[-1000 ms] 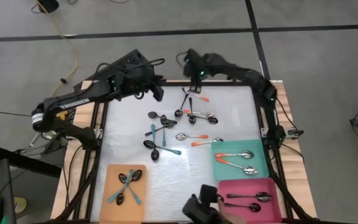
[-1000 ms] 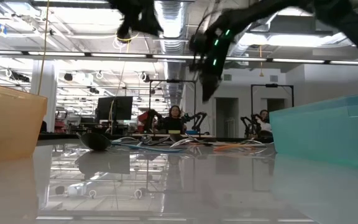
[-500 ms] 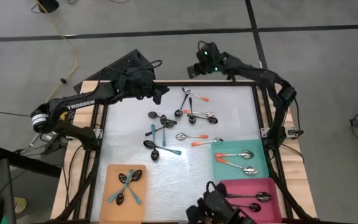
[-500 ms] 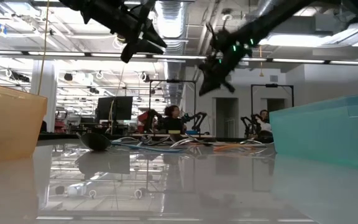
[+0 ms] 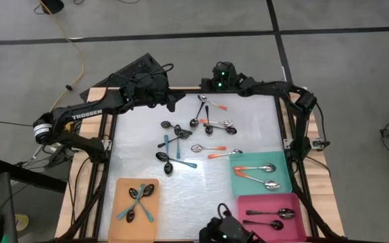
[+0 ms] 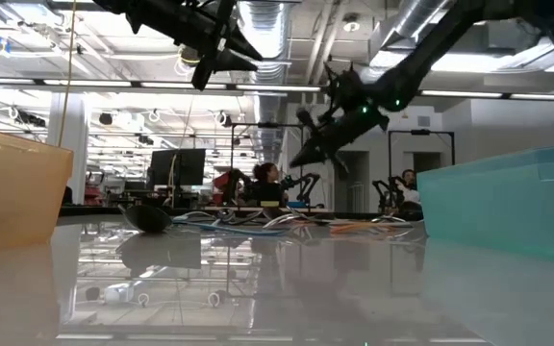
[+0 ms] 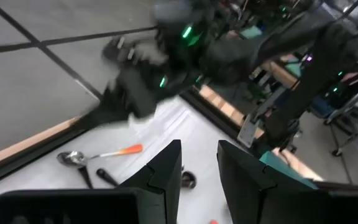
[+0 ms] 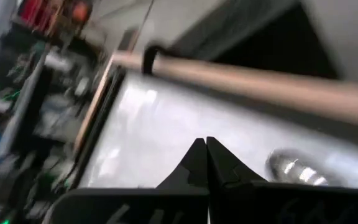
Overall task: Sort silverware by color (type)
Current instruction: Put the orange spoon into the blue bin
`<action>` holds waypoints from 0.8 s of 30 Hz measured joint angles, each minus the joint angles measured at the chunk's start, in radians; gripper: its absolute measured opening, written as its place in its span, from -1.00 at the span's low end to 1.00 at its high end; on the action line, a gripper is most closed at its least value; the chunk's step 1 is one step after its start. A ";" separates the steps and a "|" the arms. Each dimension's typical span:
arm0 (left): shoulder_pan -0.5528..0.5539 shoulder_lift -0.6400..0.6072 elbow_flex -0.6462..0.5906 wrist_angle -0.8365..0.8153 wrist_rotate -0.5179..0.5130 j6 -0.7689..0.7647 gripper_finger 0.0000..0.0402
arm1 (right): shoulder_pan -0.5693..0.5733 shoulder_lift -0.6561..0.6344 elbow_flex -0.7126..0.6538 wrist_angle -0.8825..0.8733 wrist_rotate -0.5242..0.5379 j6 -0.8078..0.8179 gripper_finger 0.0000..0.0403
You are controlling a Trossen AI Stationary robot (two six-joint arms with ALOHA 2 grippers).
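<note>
the right gripper point(image 5: 216, 84) has swung back over the table's far edge, fingers pinched empty (likely repositioning); the left gripper point(image 5: 171, 101) hovers half-open above the loose spoons point(image 5: 208, 125).

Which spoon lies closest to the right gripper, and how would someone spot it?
Start at the table's far edge, where the right gripper hangs, shut. Just below it in the high view lies a spoon with an orange-red handle, its silver bowl pointing toward that edge, topmost of the loose pile.
</note>
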 joint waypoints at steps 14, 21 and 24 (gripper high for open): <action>-0.005 0.000 0.000 0.012 0.001 -0.005 -0.56 | -0.046 0.219 0.002 0.405 -0.242 0.392 -1.00; -0.005 0.000 0.000 0.012 -0.033 -0.002 -0.56 | -0.053 0.221 0.051 0.260 -0.424 0.313 -1.00; -0.005 0.000 0.000 0.012 -0.048 -0.006 -0.56 | -0.031 0.218 0.065 0.218 -0.520 0.261 -1.00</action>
